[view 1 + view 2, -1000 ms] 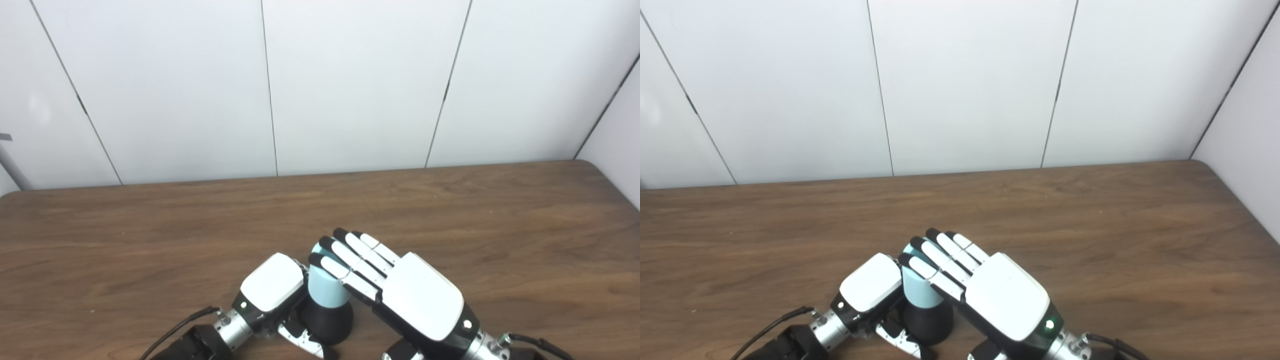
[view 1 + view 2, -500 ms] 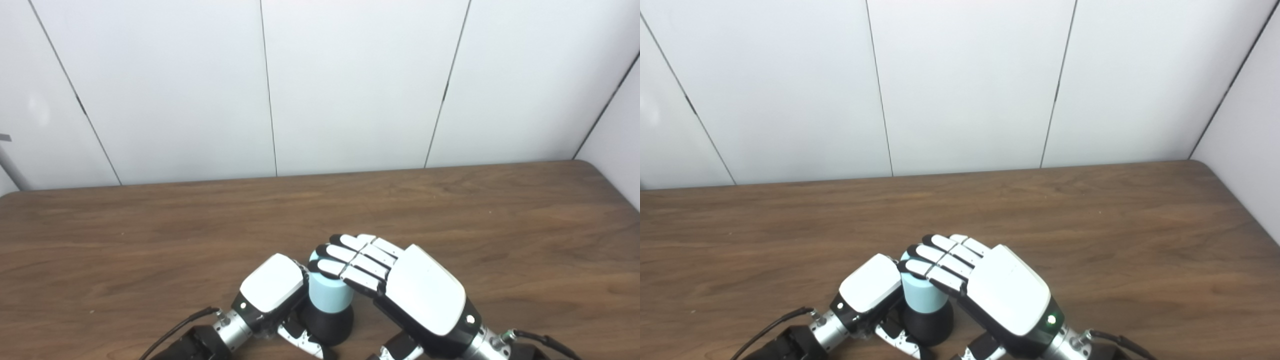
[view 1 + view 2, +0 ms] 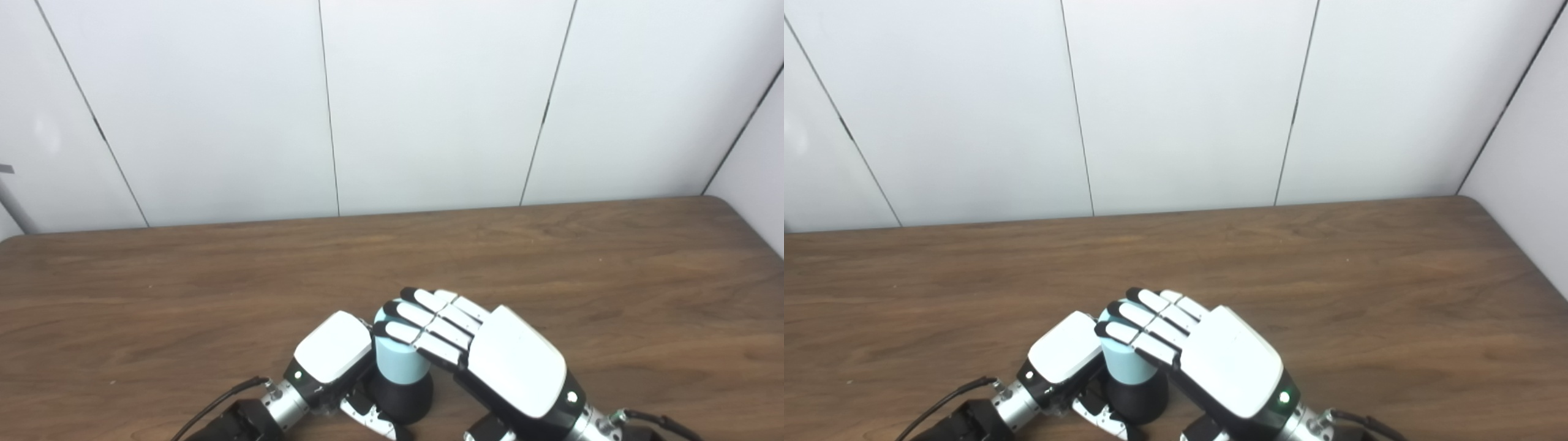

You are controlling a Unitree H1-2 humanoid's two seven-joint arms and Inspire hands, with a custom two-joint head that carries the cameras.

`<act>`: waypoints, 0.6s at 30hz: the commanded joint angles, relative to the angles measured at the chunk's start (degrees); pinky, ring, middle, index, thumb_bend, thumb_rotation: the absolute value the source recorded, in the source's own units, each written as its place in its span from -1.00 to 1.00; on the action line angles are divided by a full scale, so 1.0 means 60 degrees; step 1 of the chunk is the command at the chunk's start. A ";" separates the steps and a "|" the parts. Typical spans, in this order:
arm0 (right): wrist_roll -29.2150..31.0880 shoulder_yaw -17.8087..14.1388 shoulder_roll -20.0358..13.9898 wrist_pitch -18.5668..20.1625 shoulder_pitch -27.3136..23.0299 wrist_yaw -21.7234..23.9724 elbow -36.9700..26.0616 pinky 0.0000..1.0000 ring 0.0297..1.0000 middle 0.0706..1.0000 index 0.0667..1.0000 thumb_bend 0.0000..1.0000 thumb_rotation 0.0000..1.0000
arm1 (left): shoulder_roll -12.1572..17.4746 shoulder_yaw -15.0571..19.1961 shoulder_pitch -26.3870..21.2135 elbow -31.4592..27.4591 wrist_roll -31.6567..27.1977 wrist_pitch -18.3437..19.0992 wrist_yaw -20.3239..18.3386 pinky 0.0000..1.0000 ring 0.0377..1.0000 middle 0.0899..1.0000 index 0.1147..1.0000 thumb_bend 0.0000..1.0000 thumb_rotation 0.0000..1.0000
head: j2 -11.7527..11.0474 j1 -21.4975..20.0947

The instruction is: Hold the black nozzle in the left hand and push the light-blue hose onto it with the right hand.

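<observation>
Hose [image 3: 397, 356] sits upright on the nozzle [image 3: 401, 398], right between your two hands, and both stand on the table [image 3: 612, 269] close to the near edge. Your left hand [image 3: 334, 346] is wrapped around the nozzle's left side, with its thumb showing low in front of the black base, so it reads as gripping the nozzle.

Your right hand [image 3: 484, 355] lies over the hose from the right, fingers [image 3: 422, 318] draped across its top. Half a second ago those fingers were curled tighter over the cap of the hose; now they have flattened out somewhat and reach further past it toward the left hand. A second ago they were straighter and higher. The light-blue band showing above the black looks about the same throughout, so the press has probably not driven the hose much deeper.

Whether the right hand actually clasps the hose, you cannot tell; it seems only to rest on top. Judge it as a push in progress, and expect the hose to tip toward your left hand if pressure comes off-centre.
</observation>
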 commanded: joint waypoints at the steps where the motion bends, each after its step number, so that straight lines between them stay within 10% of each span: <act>1: -0.0244 0.0113 -0.0211 -0.0084 0.0081 0.0425 0.0171 0.78 0.91 0.86 0.74 0.61 0.73 | 0.0222 -0.0784 0.0861 0.0685 0.0731 -0.0202 -0.1359 -0.45 -0.48 -0.32 -0.12 0.03 -1.00 | 0.0002 -0.0006; 18: -0.0342 0.0289 -0.0278 0.0162 0.0216 0.1053 0.0190 0.84 0.91 0.88 0.76 0.63 0.67 | 0.0233 -0.0752 0.0899 0.0684 0.0674 -0.0199 -0.1367 -0.49 -0.52 -0.30 -0.13 0.03 -1.00 | 0.0012 -0.0009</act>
